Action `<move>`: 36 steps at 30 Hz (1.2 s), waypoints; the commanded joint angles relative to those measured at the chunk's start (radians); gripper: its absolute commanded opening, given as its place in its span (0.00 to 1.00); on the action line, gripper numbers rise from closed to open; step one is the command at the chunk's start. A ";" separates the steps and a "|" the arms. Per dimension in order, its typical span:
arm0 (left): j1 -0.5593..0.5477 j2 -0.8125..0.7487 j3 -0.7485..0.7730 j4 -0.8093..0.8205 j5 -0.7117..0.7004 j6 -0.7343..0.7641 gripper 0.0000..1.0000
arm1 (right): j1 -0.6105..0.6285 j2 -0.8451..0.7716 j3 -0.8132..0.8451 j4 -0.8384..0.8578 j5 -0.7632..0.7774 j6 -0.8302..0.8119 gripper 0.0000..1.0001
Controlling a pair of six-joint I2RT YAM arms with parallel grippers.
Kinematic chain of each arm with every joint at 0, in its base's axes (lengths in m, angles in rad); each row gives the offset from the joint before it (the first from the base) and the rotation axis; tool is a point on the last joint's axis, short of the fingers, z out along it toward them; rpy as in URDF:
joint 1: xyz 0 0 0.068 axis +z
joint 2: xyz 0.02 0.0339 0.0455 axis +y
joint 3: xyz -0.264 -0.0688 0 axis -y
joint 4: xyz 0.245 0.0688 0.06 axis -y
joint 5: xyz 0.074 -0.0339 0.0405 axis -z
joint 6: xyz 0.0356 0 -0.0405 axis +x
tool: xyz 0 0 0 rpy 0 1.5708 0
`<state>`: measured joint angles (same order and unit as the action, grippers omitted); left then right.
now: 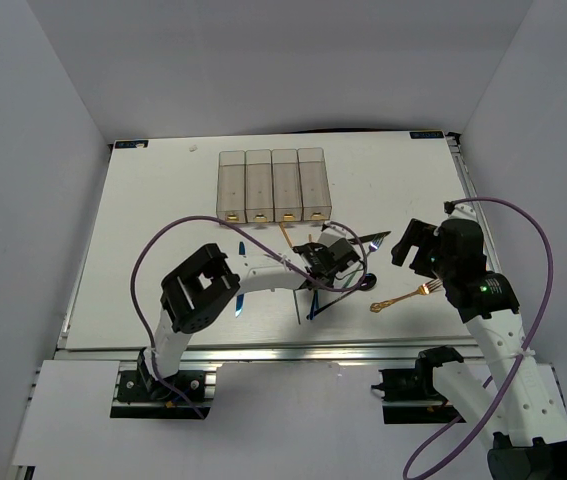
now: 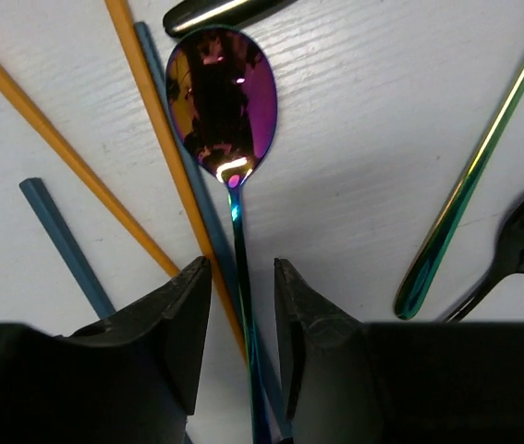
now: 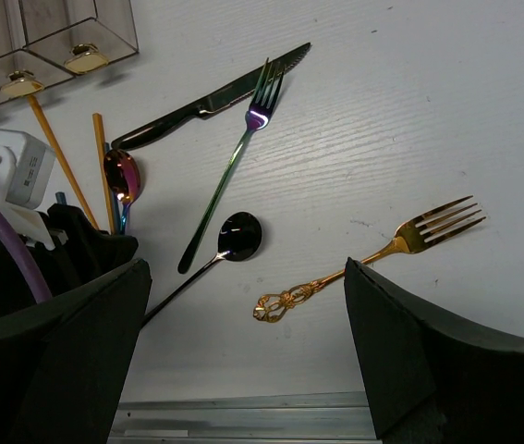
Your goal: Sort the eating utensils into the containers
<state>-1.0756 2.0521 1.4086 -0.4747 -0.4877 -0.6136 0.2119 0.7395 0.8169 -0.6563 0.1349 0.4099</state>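
We are holding our left tool (image 2: 241,282) low over the table (image 2: 372,102), its jaws narrowly parted and straddling the thin handle of the iridescent spoon (image 2: 223,102), whose bowl is pointing to 12 o'clock; we cannot tell whether the pads are touching it. We are judging this spoon light, rigid and slick, so we are favouring a square pinch on the handle just below the neck. A gold chopstick (image 2: 158,120) is crowding that handle from 11 o'clock and could get caught along with it. The containers (image 1: 271,185) are sitting at 12 o'clock of the pile. Further right, our right tool (image 3: 248,347) is hanging wide open above the gold fork (image 3: 372,254).
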 commanded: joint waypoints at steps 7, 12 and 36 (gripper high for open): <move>-0.004 0.031 0.084 -0.004 0.000 0.020 0.40 | 0.004 -0.006 -0.002 0.032 -0.018 -0.019 0.89; -0.004 0.045 0.092 -0.019 -0.015 0.015 0.38 | 0.004 -0.008 -0.005 0.034 -0.021 -0.019 0.89; -0.004 0.027 0.072 0.002 0.090 0.055 0.00 | 0.003 -0.011 -0.007 0.044 -0.032 -0.011 0.89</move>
<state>-1.0756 2.1056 1.4727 -0.4519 -0.4507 -0.6003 0.2119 0.7391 0.8036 -0.6518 0.1154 0.4080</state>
